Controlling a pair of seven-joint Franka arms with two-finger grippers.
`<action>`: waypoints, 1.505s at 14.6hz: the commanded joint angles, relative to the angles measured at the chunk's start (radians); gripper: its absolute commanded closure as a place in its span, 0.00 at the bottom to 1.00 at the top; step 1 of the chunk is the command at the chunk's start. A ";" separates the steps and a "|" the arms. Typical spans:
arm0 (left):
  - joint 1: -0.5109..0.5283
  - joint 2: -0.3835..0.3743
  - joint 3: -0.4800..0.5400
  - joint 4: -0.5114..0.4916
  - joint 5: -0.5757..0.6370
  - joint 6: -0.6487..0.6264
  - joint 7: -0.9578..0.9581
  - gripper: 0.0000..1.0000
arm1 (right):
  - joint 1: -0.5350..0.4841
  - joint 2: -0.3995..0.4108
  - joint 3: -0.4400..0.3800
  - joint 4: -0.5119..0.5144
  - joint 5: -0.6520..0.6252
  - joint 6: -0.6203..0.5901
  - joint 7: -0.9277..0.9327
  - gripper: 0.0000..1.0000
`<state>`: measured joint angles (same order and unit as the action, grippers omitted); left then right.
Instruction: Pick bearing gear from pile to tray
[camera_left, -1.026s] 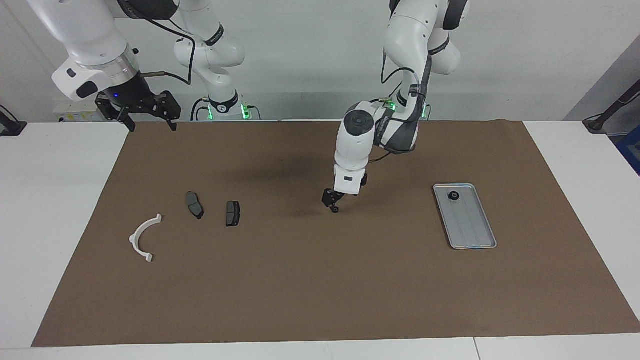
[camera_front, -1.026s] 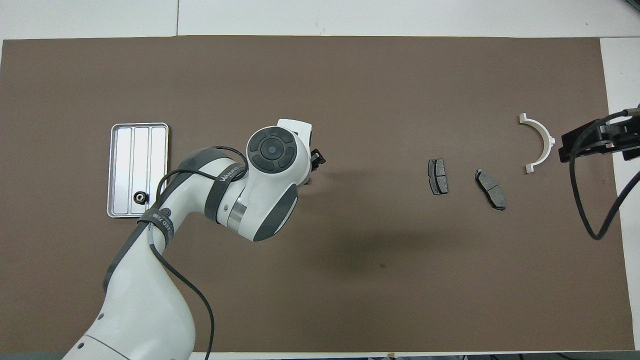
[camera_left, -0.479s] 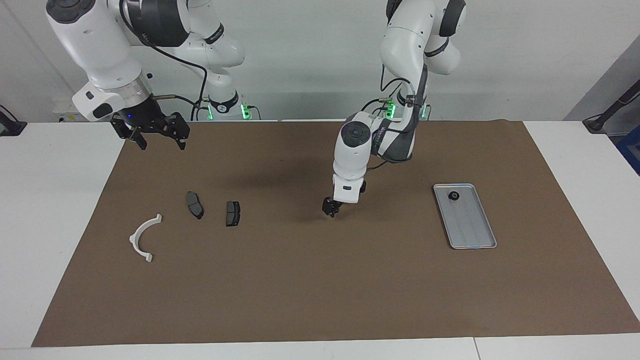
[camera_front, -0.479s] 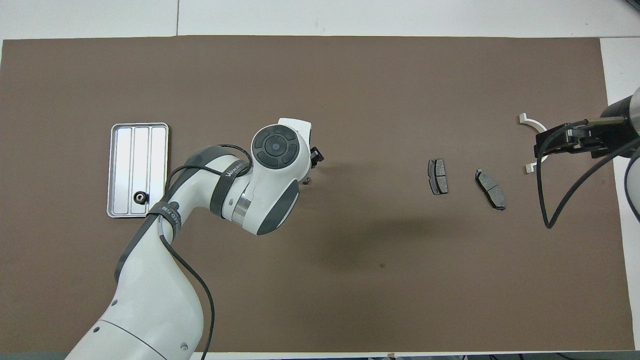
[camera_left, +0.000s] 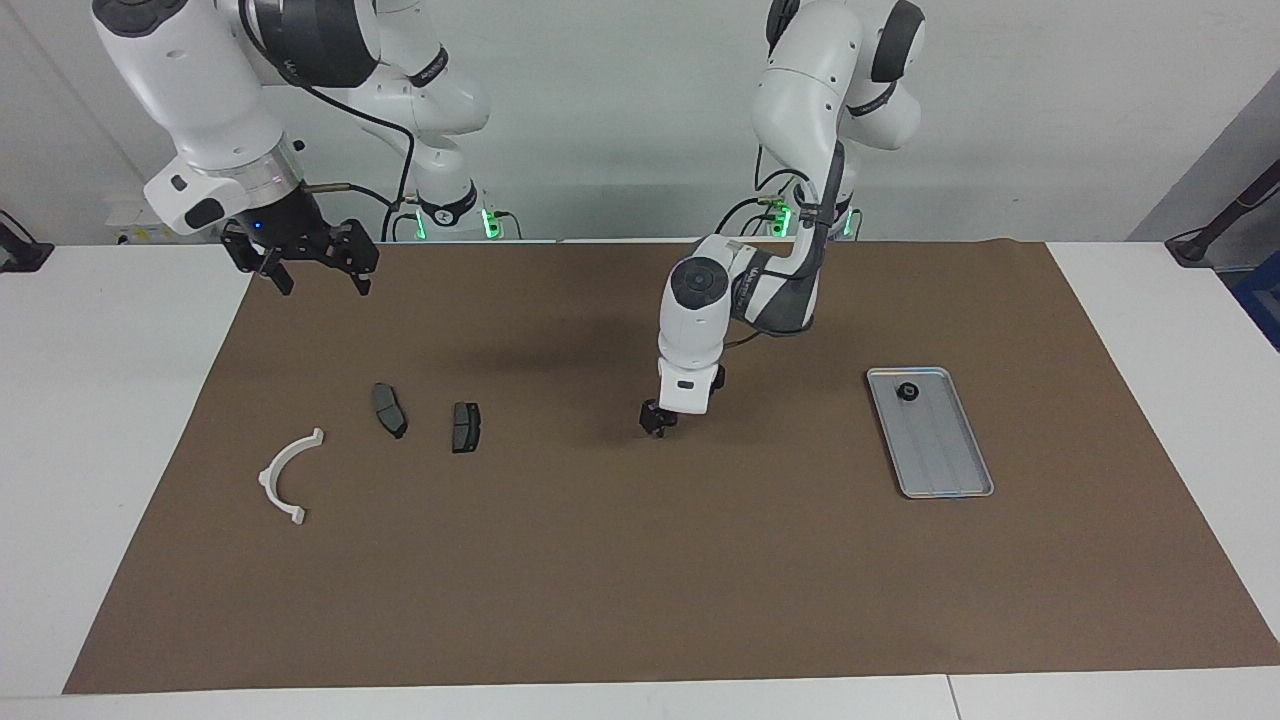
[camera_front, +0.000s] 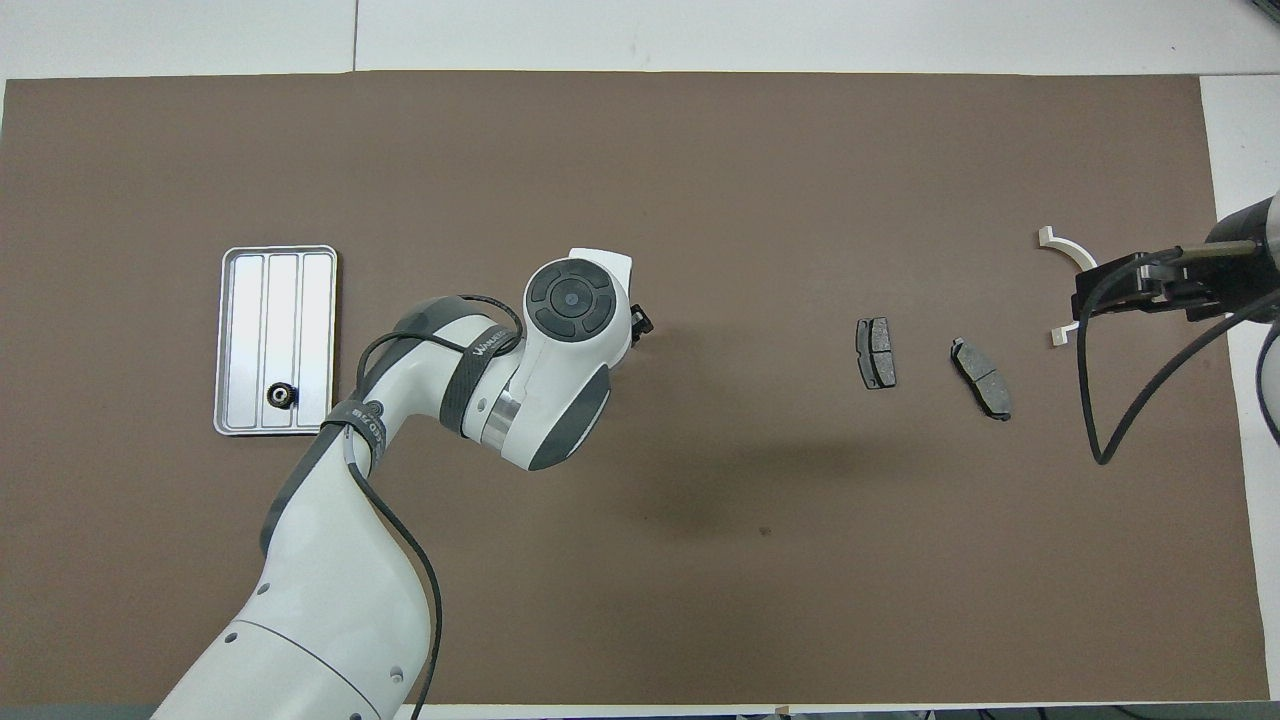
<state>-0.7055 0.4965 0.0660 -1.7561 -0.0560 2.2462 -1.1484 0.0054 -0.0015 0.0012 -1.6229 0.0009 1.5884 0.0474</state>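
Note:
The tray (camera_left: 940, 450) lies toward the left arm's end of the mat, with one small black round gear (camera_left: 907, 392) in its end nearer the robots. It also shows in the overhead view (camera_front: 270, 300) with the gear (camera_front: 280, 396). My left gripper (camera_left: 655, 426) is down at the mat mid-table. Its tips show just past the hand's edge in the overhead view. The pile's white arc (camera_left: 285, 475) and two brake pads (camera_left: 390, 410) (camera_left: 465, 427) lie toward the right arm's end. My right gripper (camera_left: 312, 265) hangs open and empty, high over the mat's edge.
In the overhead view the right gripper (camera_front: 1130, 290) covers the middle of the white arc (camera_front: 1060, 243). The brake pads (camera_front: 876, 352) (camera_front: 981, 378) lie beside it. The brown mat (camera_left: 640, 580) covers most of the white table.
My left gripper moved down and slightly toward the right arm's end. My right arm came down a little over the mat's edge.

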 joint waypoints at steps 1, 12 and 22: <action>-0.020 0.019 0.014 0.035 0.018 -0.014 -0.031 0.13 | -0.015 -0.026 0.008 -0.035 0.021 0.024 0.011 0.00; -0.034 0.017 0.015 0.033 0.024 -0.048 -0.074 1.00 | -0.016 -0.026 0.005 -0.037 0.004 0.028 -0.150 0.00; 0.147 -0.226 0.061 -0.124 0.038 -0.149 0.197 1.00 | -0.016 -0.028 0.005 -0.038 0.004 0.025 -0.139 0.00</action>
<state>-0.6275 0.3896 0.1341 -1.7628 -0.0342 2.1032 -1.0514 0.0052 -0.0018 -0.0008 -1.6255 0.0008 1.5904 -0.0723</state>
